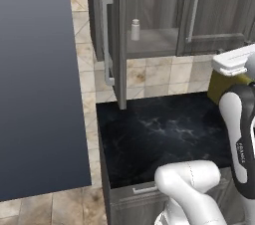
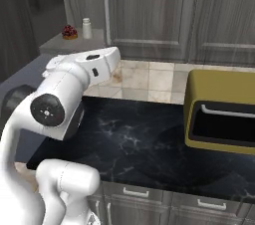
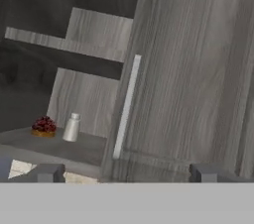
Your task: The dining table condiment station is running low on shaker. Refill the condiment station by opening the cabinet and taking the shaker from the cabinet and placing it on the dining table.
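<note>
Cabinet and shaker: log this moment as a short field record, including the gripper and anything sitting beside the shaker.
cabinet: one door swung open, the others closed
shaker: upright on the lower shelf inside the open compartment
beside shaker: small red-topped pastry, apart from it
gripper: open, holding nothing, facing the cabinet
counter: black marble top, yellow toaster oven on it

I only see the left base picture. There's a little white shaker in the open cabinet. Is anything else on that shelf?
Observer: Yes, in the right base view a small red-topped treat sits beside the shaker, not touching it.
Operator: What's that yellow thing?
Observer: A yellow appliance with a dark front opening and a pale bar handle.
Operator: Are the fingers holding anything?
Observer: No, the hand view shows the fingers wide apart and empty.
</note>
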